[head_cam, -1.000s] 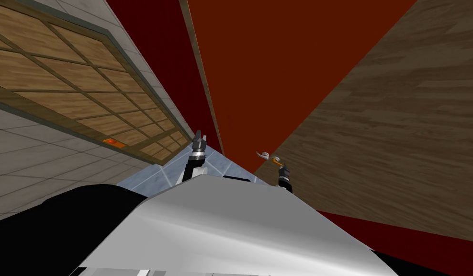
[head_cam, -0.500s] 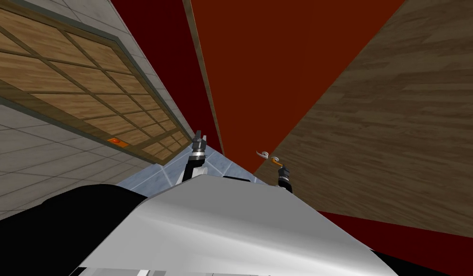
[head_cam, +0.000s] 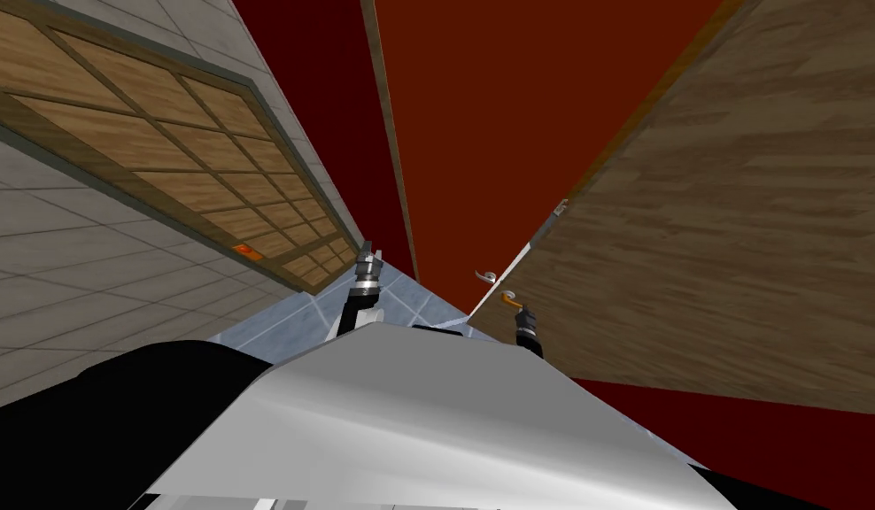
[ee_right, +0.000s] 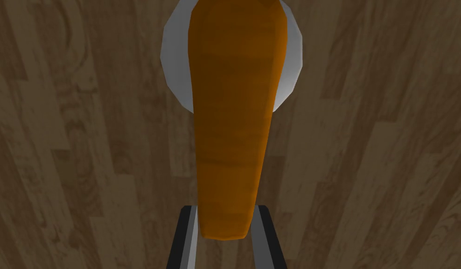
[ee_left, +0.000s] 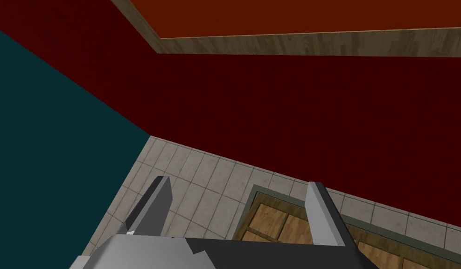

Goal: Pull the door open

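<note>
A brown wood-grain door (head_cam: 719,221) fills the right of the head view, its leaf swung away from the red wall. Its orange lever handle (head_cam: 510,301) sits on a round grey plate (ee_right: 290,70). My right gripper (head_cam: 522,312) is shut on the handle's free end (ee_right: 225,205), one finger pressing each side. A second, grey handle (head_cam: 487,277) shows past the door's edge on its far face. My left gripper (head_cam: 367,256) is held up to the left of the door, open and empty, its fingers (ee_left: 152,205) wide apart.
A red wall (head_cam: 507,115) with a wooden strip (head_cam: 393,159) stands ahead. On the left, a tiled wall carries a wooden panelled frame (head_cam: 161,159). The floor (head_cam: 400,297) between is pale blue tile. A light gap (head_cam: 502,279) shows along the door's edge.
The door has swung toward me with my right gripper on its handle. A gap has opened at its edge and the grey handle has drawn apart from the orange one. My view has turned slightly.
</note>
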Motion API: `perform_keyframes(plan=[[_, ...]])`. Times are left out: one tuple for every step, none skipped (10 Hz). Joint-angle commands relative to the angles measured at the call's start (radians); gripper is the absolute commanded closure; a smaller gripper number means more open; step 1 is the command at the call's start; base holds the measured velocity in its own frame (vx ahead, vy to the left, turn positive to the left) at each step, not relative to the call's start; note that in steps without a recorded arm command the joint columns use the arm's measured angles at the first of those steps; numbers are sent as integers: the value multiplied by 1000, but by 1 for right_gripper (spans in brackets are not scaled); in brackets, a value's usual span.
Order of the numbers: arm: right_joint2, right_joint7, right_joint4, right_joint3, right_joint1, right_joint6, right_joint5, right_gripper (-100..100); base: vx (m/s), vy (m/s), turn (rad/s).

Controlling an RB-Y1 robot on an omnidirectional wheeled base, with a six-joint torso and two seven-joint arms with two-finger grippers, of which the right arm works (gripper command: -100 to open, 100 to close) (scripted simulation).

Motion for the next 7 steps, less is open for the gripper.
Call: perform_keyframes(plan=[[0, -16, -17, 24, 5, -1, 15, 100, -209, -6, 89], [1, -26, -23, 40, 4, -4, 25, 100, -229, -35, 142], [2, -36, -30, 55, 2, -7, 34, 100, -210, -48, 89], [3, -44, -35, 69, 0, -10, 43, 100, -179, -46, 127], [3, -44, -27, 69, 0, -10, 43, 100, -102, -29, 55], [3, -44, -35, 69, 0, -10, 43, 100, -23, 0, -9], [-6, -44, -30, 60, 8, -9, 38, 100, -8, -8, -29]])
